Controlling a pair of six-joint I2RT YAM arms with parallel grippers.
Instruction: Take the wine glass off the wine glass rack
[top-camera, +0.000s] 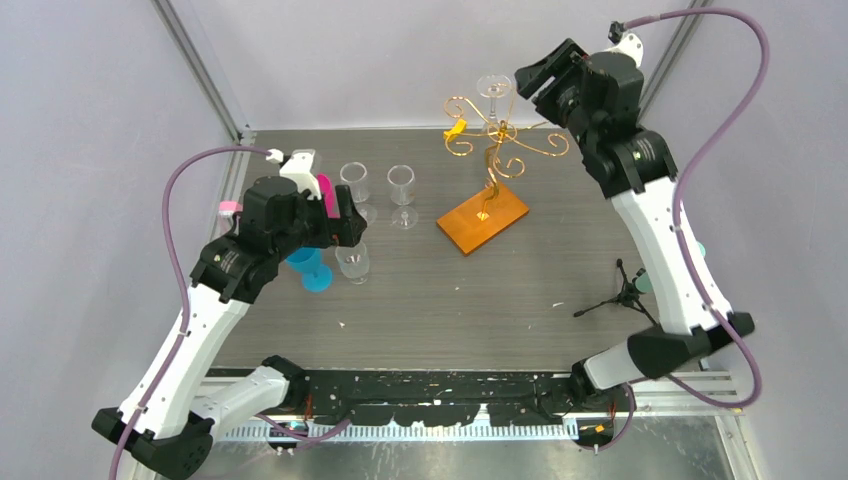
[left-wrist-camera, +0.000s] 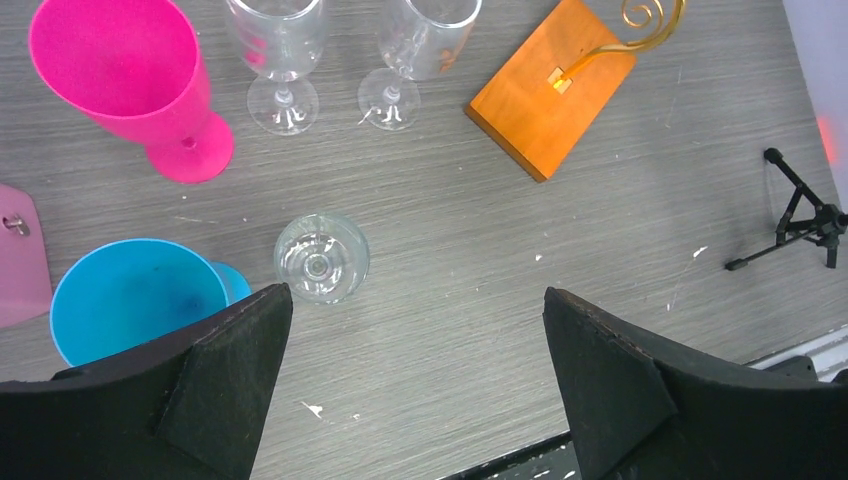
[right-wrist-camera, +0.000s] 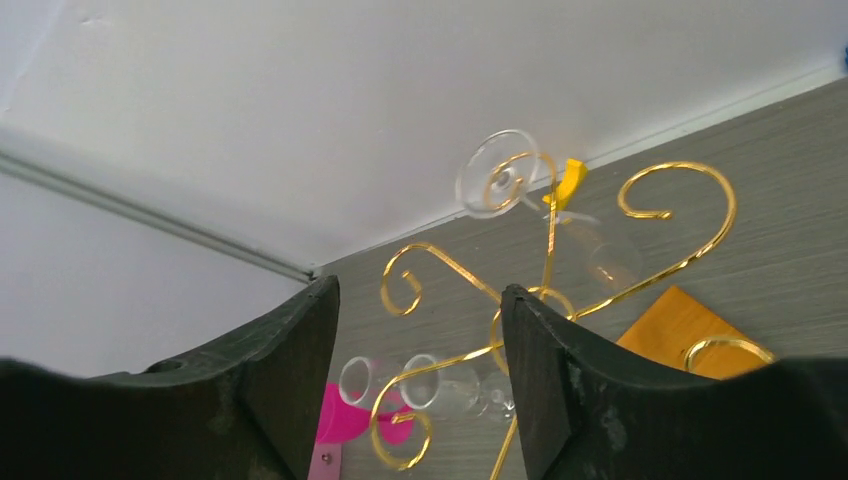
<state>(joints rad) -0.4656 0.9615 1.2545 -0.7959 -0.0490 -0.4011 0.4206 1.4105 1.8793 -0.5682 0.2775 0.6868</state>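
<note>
1: Two pincers are to be entered. How is each listed?

2: Item, right gripper (right-wrist-camera: 420, 300): jaws parted, nothing held. It is raised near the top of the wine glass rack (right-wrist-camera: 547, 292), clear of the wire. Item, left gripper (left-wrist-camera: 418, 300): jaws spread wide, nothing held. It is hung over the table (left-wrist-camera: 600, 200), with a clear glass (left-wrist-camera: 321, 258) stood just beside one fingertip.

1: And the wine glass?

2: One wine glass (right-wrist-camera: 480, 195) is found on the rack. It is hung foot uppermost in a top scroll arm at the far side, bowl downward, beside a yellow tag (right-wrist-camera: 570, 180). Clear, thin-stemmed, round flat foot. It is judged fragile and slippery.

1: Which step is logged?

2: The approach, it is judged; no contact is made yet. Next, the right jaws would need to be brought around the stem or bowl and closed gently. The foot would then be slid out along the scroll's open end, with the wire left undisturbed.
</note>
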